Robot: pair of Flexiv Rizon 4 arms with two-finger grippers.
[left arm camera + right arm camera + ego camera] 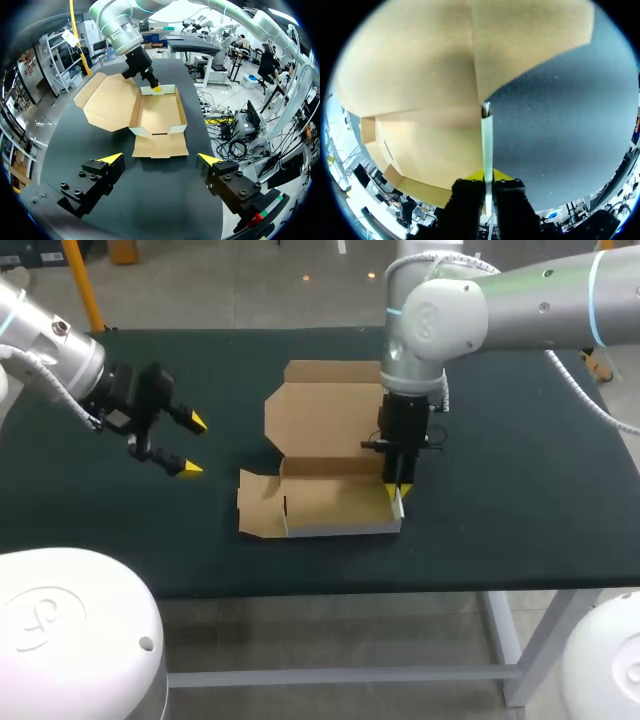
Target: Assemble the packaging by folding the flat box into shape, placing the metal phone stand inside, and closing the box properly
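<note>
The brown cardboard box (330, 500) lies half folded in the middle of the table, its lid (325, 410) flat behind the tray and a side flap (258, 505) spread out to the left. My right gripper (397, 490) comes straight down at the tray's right end and is shut on the upright side wall (486, 140), seen edge-on between its fingers. My left gripper (190, 445) hangs open left of the box, apart from it. In the left wrist view the box (157, 112) lies ahead of my left gripper (160, 160). No phone stand is in view.
The dark table cloth (520, 510) is bare to the right of the box and along the front edge. My right arm (500, 300) crosses above the table's back right part.
</note>
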